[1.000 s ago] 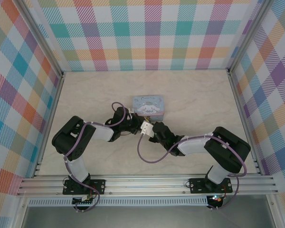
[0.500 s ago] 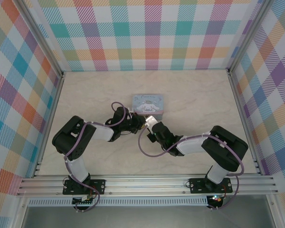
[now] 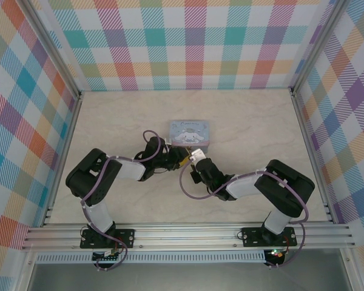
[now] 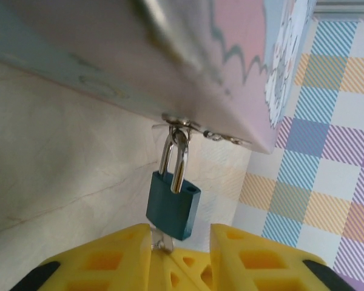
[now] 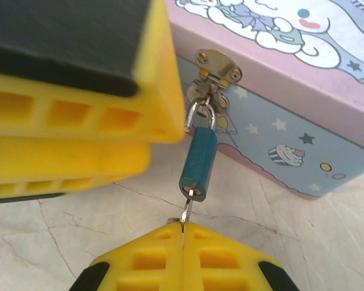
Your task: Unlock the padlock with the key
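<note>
While the padlock [image 5: 197, 159] hangs by its shackle from the hasp [image 5: 217, 65] on the tin [image 5: 279, 115], I see my right fingers [image 5: 151, 260] clenched on the key [image 5: 187, 211]. Its tip meets the padlock's bottom end, just off the tin's front. My left fingers [image 4: 103, 260] are released, parted either side of the padlock's lower end, above the surface [image 5: 60, 230].

A pale marbled table [image 3: 109, 121] carries a pastel cartoon tin box [image 3: 189, 131] near its middle.
</note>
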Controlling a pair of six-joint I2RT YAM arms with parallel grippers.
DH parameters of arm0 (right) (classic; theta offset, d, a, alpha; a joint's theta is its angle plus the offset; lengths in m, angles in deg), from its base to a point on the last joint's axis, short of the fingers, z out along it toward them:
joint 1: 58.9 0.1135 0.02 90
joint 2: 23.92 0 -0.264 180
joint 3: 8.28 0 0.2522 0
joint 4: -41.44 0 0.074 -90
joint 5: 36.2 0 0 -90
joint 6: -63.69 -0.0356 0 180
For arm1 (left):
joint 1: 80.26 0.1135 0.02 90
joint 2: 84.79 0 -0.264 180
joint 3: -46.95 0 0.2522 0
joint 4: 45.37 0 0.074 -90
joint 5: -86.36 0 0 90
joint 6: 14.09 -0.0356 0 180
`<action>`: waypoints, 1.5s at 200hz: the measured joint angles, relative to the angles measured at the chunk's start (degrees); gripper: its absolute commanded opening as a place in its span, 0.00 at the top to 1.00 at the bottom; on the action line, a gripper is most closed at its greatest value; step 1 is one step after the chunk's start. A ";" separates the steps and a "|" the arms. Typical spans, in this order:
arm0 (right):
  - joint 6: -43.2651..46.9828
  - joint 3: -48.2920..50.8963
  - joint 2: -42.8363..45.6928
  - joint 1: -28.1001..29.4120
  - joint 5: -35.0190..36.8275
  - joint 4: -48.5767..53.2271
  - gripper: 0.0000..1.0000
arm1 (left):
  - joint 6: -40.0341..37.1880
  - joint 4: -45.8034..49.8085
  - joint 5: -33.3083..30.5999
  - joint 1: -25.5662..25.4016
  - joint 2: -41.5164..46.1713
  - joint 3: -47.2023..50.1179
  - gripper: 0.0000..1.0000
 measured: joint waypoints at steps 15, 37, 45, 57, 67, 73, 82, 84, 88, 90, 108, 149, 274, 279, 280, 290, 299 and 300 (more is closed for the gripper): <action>-0.85 0.37 -0.02 -0.39 -0.50 -0.15 1.00 | -1.84 3.21 -0.17 0.13 2.86 0.00 0.60; -1.84 0.85 -0.02 -1.05 -1.46 -0.48 1.00 | -4.63 7.58 -0.63 1.01 8.07 0.00 0.52; -2.25 1.03 -0.02 -1.31 -1.95 -0.66 1.00 | -5.35 8.96 -0.74 1.46 9.68 0.00 0.49; -2.95 1.38 0.00 -1.92 -2.89 -1.14 1.00 | -6.97 11.39 -0.96 2.78 11.82 0.00 0.46; -3.69 1.64 0.09 -2.60 -3.93 -1.42 1.00 | -7.93 13.27 -1.05 4.33 13.25 0.00 0.44; -4.20 1.81 0.22 -2.97 -4.66 -1.60 1.00 | -8.83 14.60 -1.11 5.55 14.03 0.00 0.42; -5.16 2.21 0.59 -3.65 -5.97 -1.77 1.00 | -10.34 16.87 -1.29 7.56 15.08 -0.11 0.40; -5.40 2.32 0.72 -3.85 -6.27 -1.79 1.00 | -10.95 17.57 -1.42 8.11 15.32 -0.22 0.40; -5.77 2.49 0.96 -4.20 -6.88 -1.79 1.00 | -11.19 18.58 -1.44 8.81 15.61 -0.39 0.39; -6.08 2.60 1.11 -4.39 -7.13 -1.79 1.00 | -12.04 19.28 -1.64 9.33 15.78 -0.59 0.38; -8.35 3.34 2.21 -5.97 -9.64 -1.84 1.00 | -15.39 24.74 -2.08 12.92 16.44 -2.86 0.34; -13.99 4.28 4.13 -9.14 -15.67 -1.64 1.00 | -23.63 32.44 -2.64 17.05 14.84 -9.90 0.22; -26.47 5.46 4.63 -17.33 -30.73 0.04 1.00 | -30.29 35.15 5.99 16.98 -3.91 -19.47 0.32; -26.73 5.46 4.63 -17.55 -31.15 0.02 1.00 | -30.36 35.10 6.14 16.94 -3.93 -19.47 0.32; -26.73 5.49 4.63 -17.62 -31.23 0.02 1.00 | -30.40 35.10 6.16 16.94 -3.93 -19.47 0.32; -27.30 5.49 4.61 -18.03 -31.98 0.02 1.00 | -30.45 35.08 6.40 16.85 -3.93 -19.47 0.33; -27.80 5.49 4.59 -18.36 -32.61 0.02 1.00 | -30.42 34.88 6.43 16.68 -3.93 -19.32 0.34; -27.80 5.49 4.59 -18.40 -32.68 0.00 1.00 | -30.45 34.82 6.43 16.65 -3.93 -19.30 0.34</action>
